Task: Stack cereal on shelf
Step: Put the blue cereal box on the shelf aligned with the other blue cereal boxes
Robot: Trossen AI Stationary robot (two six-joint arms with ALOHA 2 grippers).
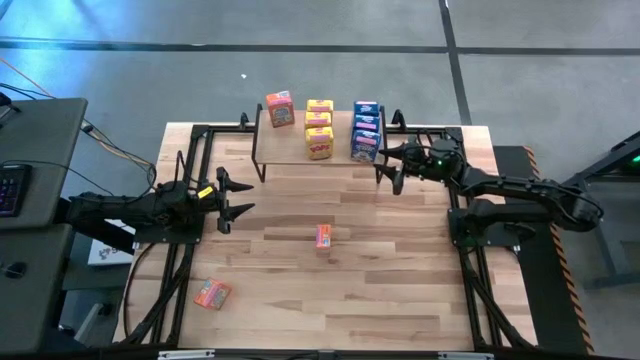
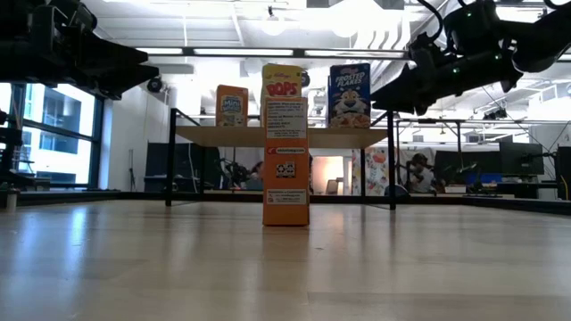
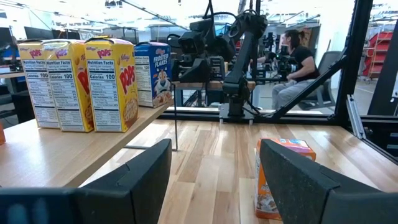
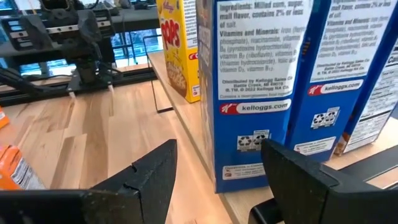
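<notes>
cereal boxes (image 1: 319, 126), rectangular cardboard, line the wooden shelf (image 1: 290, 150); both grippers spread.

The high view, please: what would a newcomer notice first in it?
Probably the shelf at the table's far edge, carrying one orange-red box, three yellow boxes and three blue boxes. Next, two orange-red boxes left on the table, one mid-table, one near the front left corner.

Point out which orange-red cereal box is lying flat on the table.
The orange-red box near the table's front left corner lies flat, face up. Another stands upright mid-table, and the third stands on the shelf.
</notes>
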